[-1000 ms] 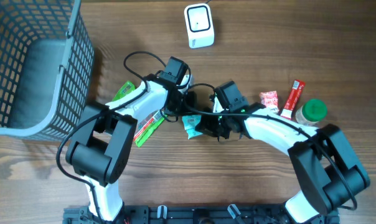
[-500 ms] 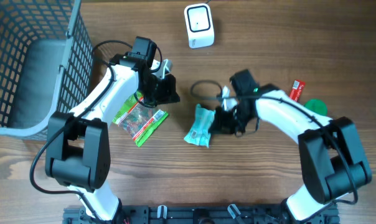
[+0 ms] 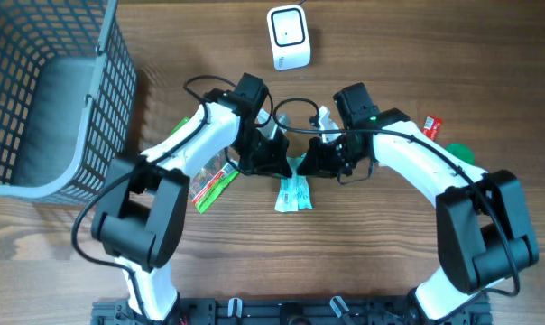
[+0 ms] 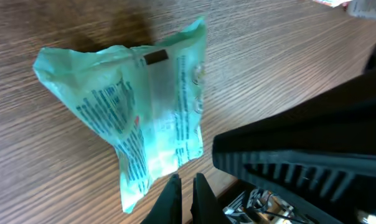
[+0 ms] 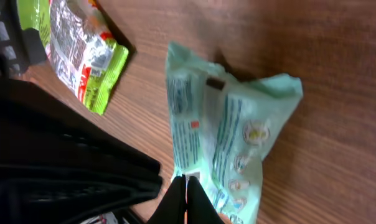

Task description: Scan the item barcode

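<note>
Mint packet (image 3: 295, 193) ahead of both grippers: left gripper (image 4: 187, 182) closed, just beside; right gripper (image 5: 185, 182) closed, tips touching edge.

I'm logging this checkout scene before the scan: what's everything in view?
basket: one, grey, far left
scanner: one, white, top centre
teal packet: one, teal, centre, below the two grippers
green packet: one, green and red, left of centre, partly under the left arm
sachet: one, red, right side
lid: one, green, right side, partly hidden by the right arm
table: one, brown wood
left gripper: one, black, shut, at the teal packet's edge
right gripper: one, black, shut, at the teal packet's edge
</note>
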Robot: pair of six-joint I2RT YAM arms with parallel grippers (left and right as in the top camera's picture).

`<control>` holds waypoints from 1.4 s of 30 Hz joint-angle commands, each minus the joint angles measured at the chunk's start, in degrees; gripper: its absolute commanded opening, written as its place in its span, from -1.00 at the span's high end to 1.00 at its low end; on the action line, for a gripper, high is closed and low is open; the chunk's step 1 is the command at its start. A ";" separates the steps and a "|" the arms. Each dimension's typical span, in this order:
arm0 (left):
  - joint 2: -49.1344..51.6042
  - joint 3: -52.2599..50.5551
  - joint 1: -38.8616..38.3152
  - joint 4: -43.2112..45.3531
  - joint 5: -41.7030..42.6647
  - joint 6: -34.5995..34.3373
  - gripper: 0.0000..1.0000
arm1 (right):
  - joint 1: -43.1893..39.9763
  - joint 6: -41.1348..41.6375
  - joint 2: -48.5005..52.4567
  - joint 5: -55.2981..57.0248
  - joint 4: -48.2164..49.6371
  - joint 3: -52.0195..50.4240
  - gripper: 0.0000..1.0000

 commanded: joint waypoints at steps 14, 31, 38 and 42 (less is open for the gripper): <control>3.23 0.28 8.13 -1.42 -10.16 2.38 0.92 | 0.17 0.55 10.23 7.23 6.21 -1.36 0.91; 1.31 0.24 0.11 -11.50 3.72 12.57 0.92 | -0.55 -8.66 0.24 -2.10 -11.69 -1.27 0.92; 1.31 -5.60 -0.17 -4.59 -0.66 7.04 0.92 | -0.55 -5.84 0.24 -5.75 -3.39 -9.49 0.91; 1.31 -10.91 0.26 4.61 -0.87 2.97 0.92 | -0.55 -5.86 0.24 -8.81 -3.37 -9.53 0.91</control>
